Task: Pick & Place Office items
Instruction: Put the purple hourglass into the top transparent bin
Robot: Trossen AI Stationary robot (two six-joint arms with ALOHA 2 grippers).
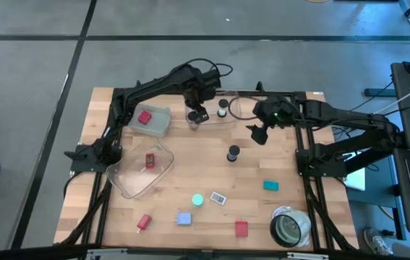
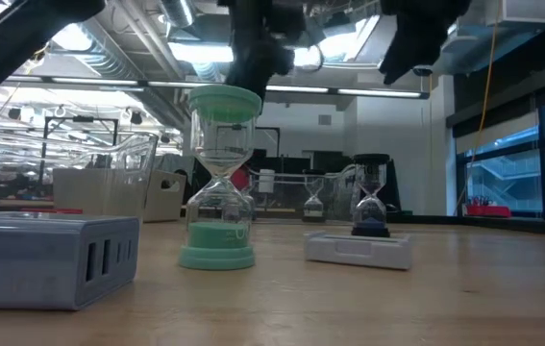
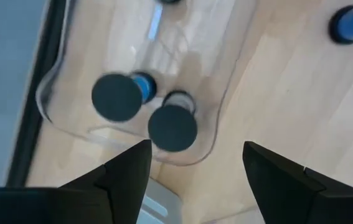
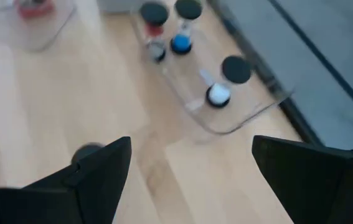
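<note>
I am working over a wooden worktop [image 1: 212, 173] strewn with small office items. The left end effector [image 1: 197, 115] hangs above a clear tray [image 1: 237, 115] at the upper centre of the high view. Its fingers [image 3: 126, 171] are spread apart with nothing between them. Two black-capped sand timers [image 3: 172, 127] stand in the tray right under it.

The right end effector [image 1: 257, 134] hovers just right of the tray, likewise released and empty. A lone dark-capped timer [image 1: 233, 153] stands on the bare wood a little below and left of it.

In the low view the timers read as little hourglasses: a green one [image 2: 219, 183] at centre left, a black one [image 2: 371, 202] behind a white tag [image 2: 359, 248].

I judge them light, stiff and top-heavy, with a thin clear waist that looks fragile and slick. I would pinch across a flat end cap or the outer posts, never the waist, and lift straight up so it does not tip.

Lower in the high view lie a teal block [image 1: 270, 185], a red block [image 1: 241, 229] and a blue block [image 1: 184, 218]. These look squat and easy to grip across their flat sides.
</note>
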